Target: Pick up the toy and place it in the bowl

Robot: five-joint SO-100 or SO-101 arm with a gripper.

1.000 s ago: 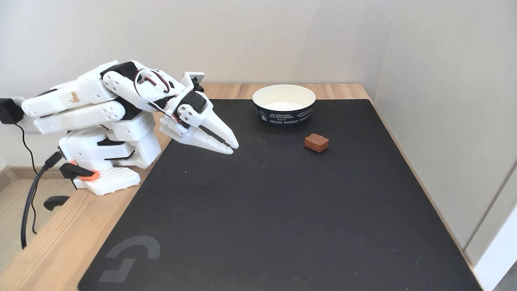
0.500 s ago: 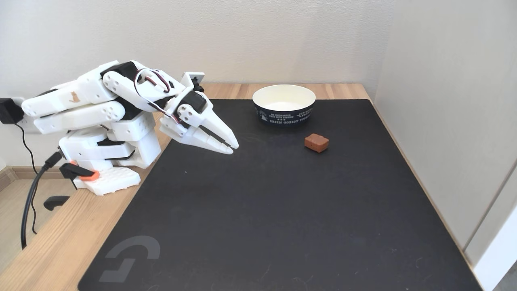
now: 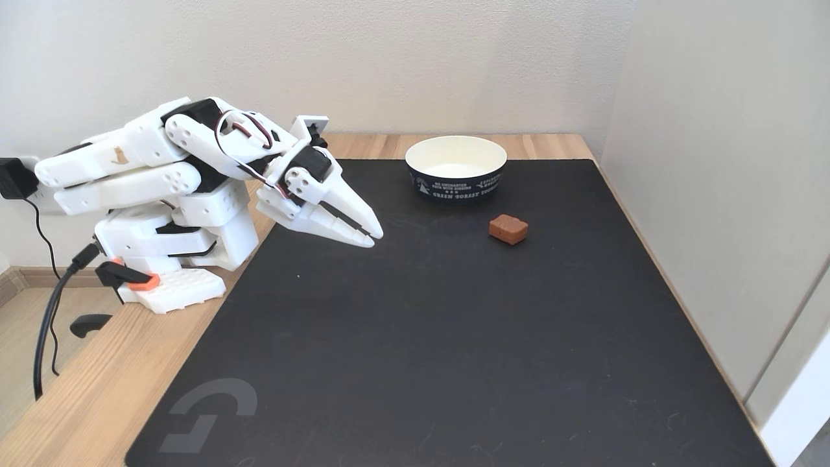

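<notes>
Nothing of the task looks done yet: the toy [image 3: 508, 229], a small reddish-brown block, lies on the black mat [image 3: 454, 337] right of centre in the frame, untouched and well apart from the arm. The white arm [image 3: 162, 175] sits folded low at the left of the frame, and its gripper [image 3: 374, 237] points down and to the right over the mat's upper left part, with its fingers together and nothing between them. All steps remain, by my reading: reach across to the toy, part the fingers, grip it, lift it, and carry it to the bowl.

The paper bowl [image 3: 456, 185], navy outside with white print, stands upright at the upper centre of the frame, near the toy and just above and left of it. Its white inside looks empty.
</notes>
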